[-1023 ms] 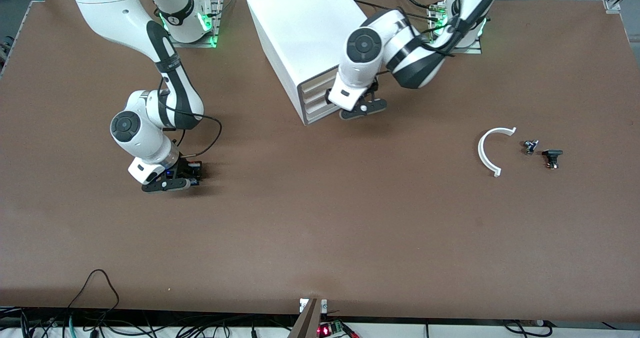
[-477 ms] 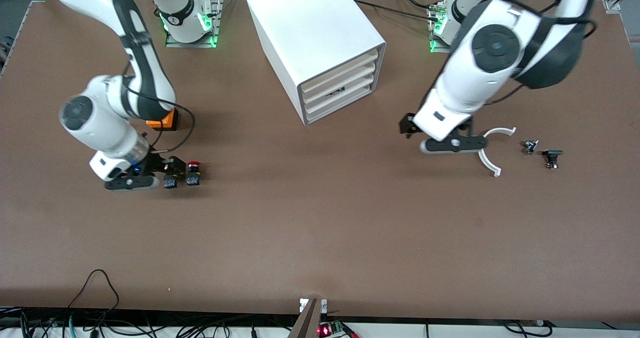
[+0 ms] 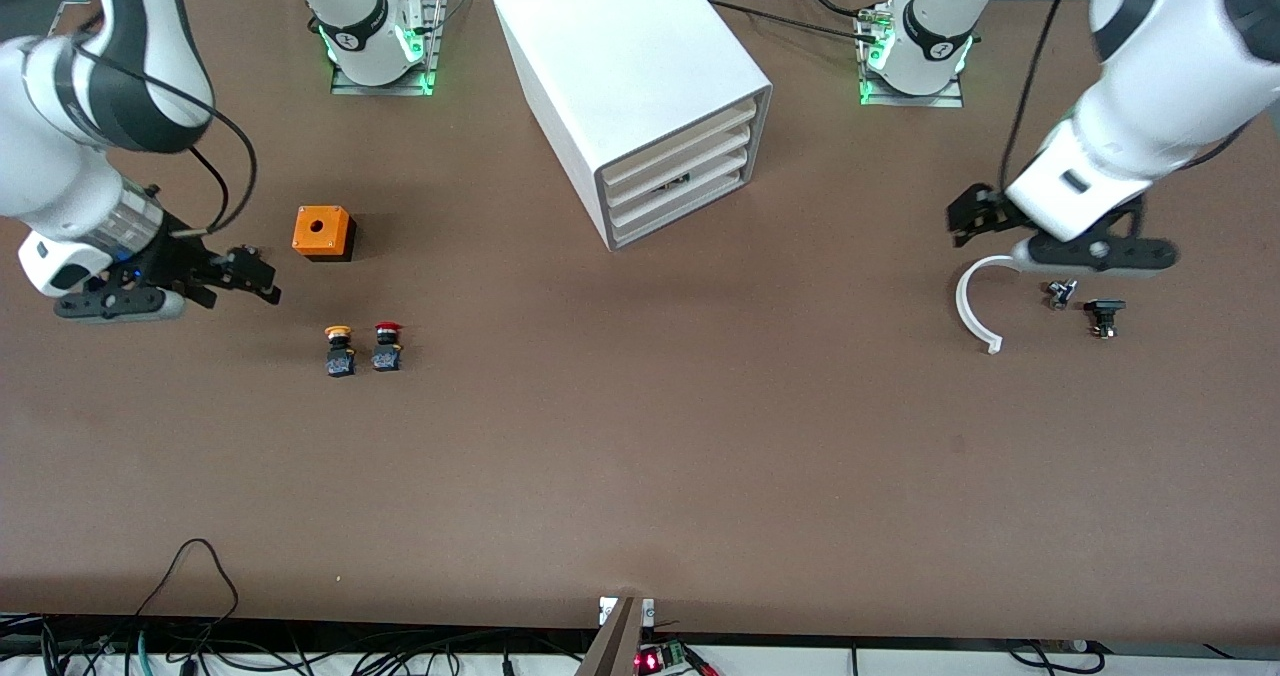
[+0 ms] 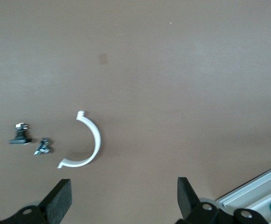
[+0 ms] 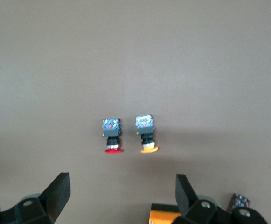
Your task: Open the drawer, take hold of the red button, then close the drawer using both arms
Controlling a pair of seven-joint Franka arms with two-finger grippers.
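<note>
Judging progress: the red-capped button [image 3: 387, 345] stands on the table [image 3: 640, 476], out of the drawer unit [image 3: 640, 96], so the grab and put-down look finished.
Drawers: all three fronts sit flush with the unit's face, which suggests the closing is done too; little seems left beyond parking the arms.
Button place: it rests beside the yellow-capped button [image 3: 339, 349], the two just apart; an orange box [image 3: 322, 232] stands apart from the pair, farther from the front camera.
Right gripper [image 3: 240, 278]: fingers spread wide and empty, hanging over bare table toward the right arm's end; in the right wrist view the button [image 5: 112, 135] lies ahead of the fingertips, clear of both, with open table between.
Left gripper [image 3: 975, 218]: fingers spread and empty, over the upper end of the white curved piece [image 3: 972, 301]; in the left wrist view that piece [image 4: 86, 142] lies just ahead of the fingertips.
Small parts: a metal bit [image 3: 1061, 293] and a black clip [image 3: 1104, 316] lie beside the curved piece, near the left gripper.
Open room: the middle of the table is bare.
Edges: both arms reach out toward the ends of the table, so drawing back toward the middle looks the safer move.
</note>
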